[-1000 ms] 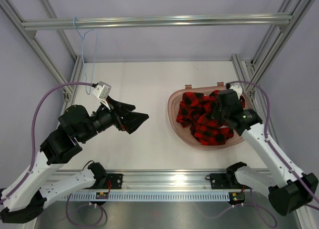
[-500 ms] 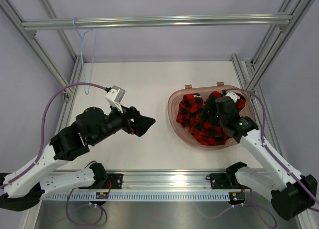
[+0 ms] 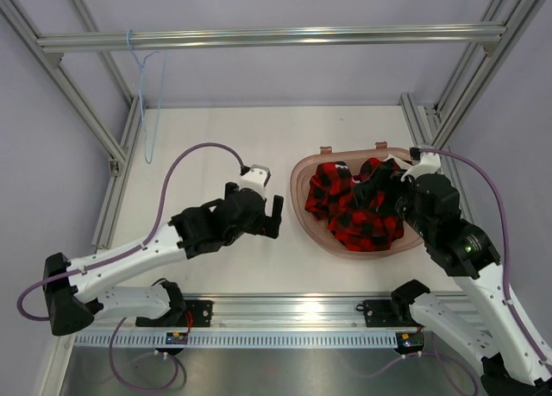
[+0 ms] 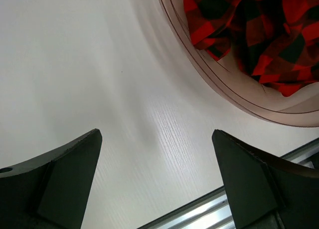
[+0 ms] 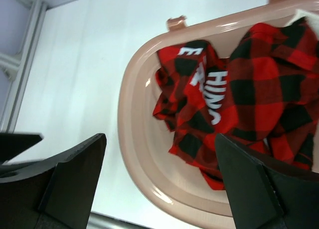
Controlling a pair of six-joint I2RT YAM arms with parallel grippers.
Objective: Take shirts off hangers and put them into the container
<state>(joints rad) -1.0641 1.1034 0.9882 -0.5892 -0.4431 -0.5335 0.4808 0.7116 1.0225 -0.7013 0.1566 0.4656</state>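
Note:
The red-and-black plaid shirt (image 3: 354, 208) lies crumpled inside the pinkish tub, the container (image 3: 300, 208), at the right of the table. White lettering shows on the shirt (image 5: 239, 89) in the right wrist view. My right gripper (image 3: 401, 198) hovers open above the shirt and the tub's near rim (image 5: 130, 134), holding nothing (image 5: 159, 136). Over bare table, just left of the tub, my left gripper (image 3: 278, 216) stands open and empty (image 4: 155, 134). In its view the shirt (image 4: 249, 34) and tub wall (image 4: 224, 97) lie at the upper right. The light-blue hanger (image 3: 142, 64) hangs bare from the top bar.
An aluminium frame surrounds the table, with the top crossbar (image 3: 276, 39) at the back and slanted posts (image 3: 78, 103) at both sides. A metal rail (image 3: 285, 310) runs along the near edge. White tabletop (image 3: 216, 146) stretches left of the tub.
My right gripper has opened, let go of the shirt and risen. The left arm has swung down and right, close to the tub.

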